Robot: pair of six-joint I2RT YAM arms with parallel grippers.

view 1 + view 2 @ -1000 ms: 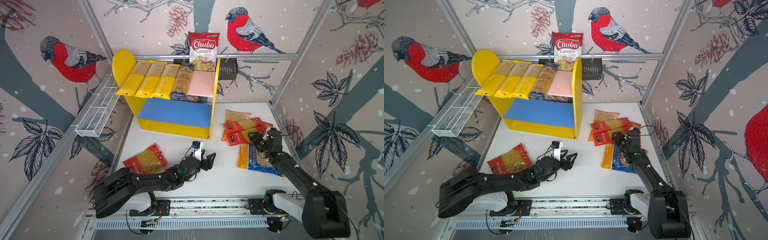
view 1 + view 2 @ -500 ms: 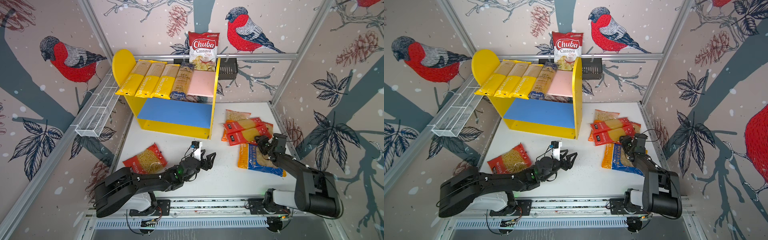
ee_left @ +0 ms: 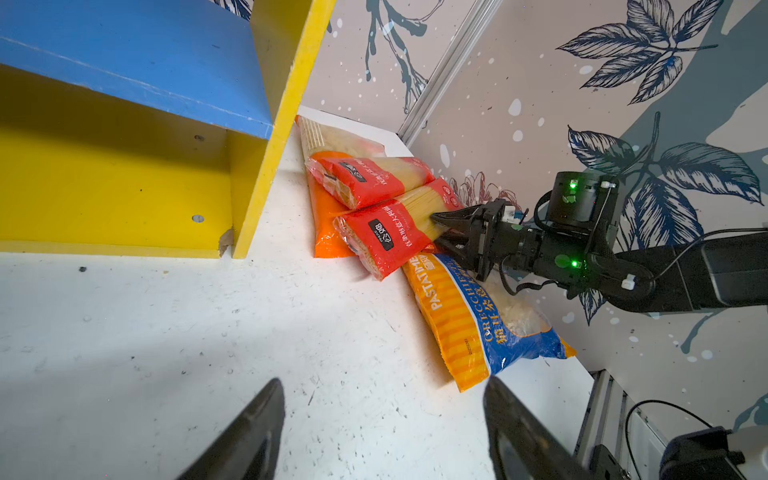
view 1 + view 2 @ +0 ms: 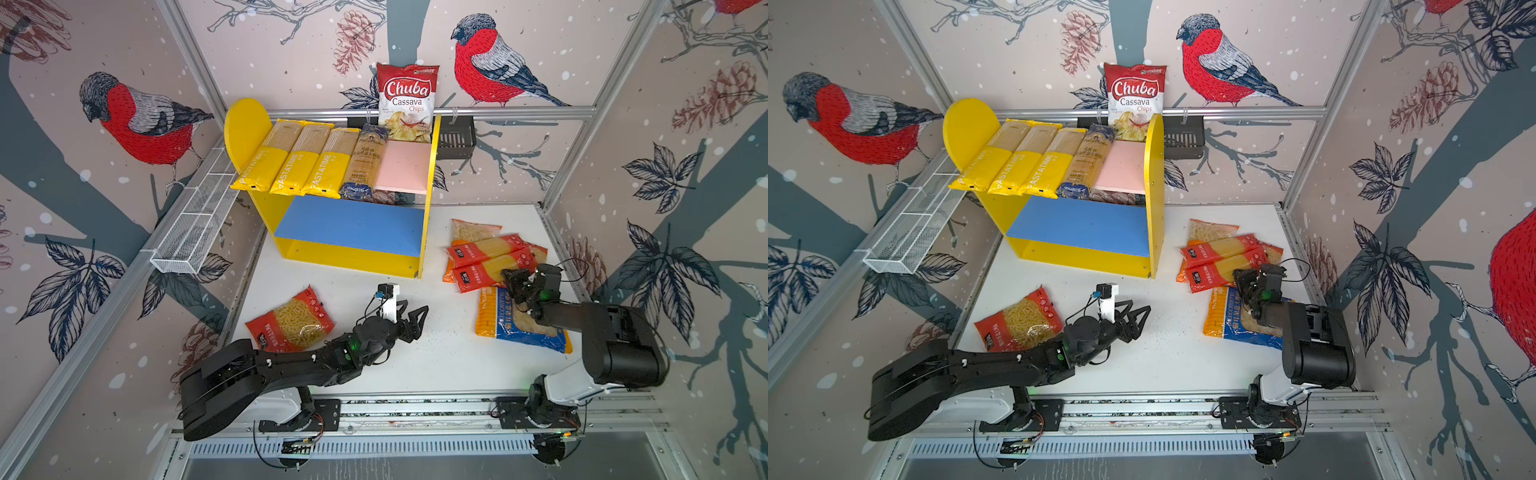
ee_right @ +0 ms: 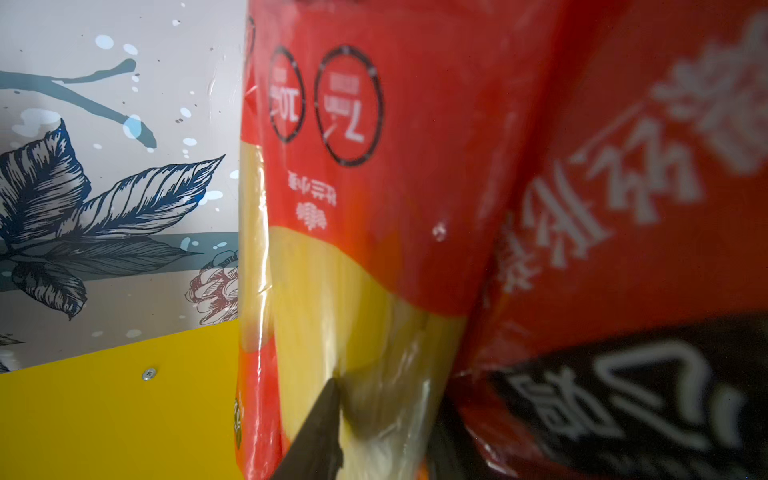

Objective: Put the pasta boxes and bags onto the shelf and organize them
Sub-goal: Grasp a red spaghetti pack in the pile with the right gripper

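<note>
pinching front red spaghetti pack (image 3: 386, 245) just right of middle with right gripper (image 3: 436, 232); stretching lengthwise leftward toward shelf (image 3: 270, 166); holding left gripper (image 3: 382, 382) spread, farther off.

Both my left arm (image 4: 270, 370) and right arm (image 4: 615, 345) are matte black, with white base housings (image 4: 569, 384) bolted to the aluminium rail (image 4: 415, 409). Green lights (image 4: 353, 345) and thin black cable loops (image 4: 579, 266) sit farthest from that rail; the left gripper (image 3: 383, 384) has tapered black fingers (image 3: 249, 428).

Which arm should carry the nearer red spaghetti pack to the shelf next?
Right, I'd say. The right gripper is clamped on that red spaghetti pack just right of its middle. The left gripper is open and empty, well apart from it.
</note>
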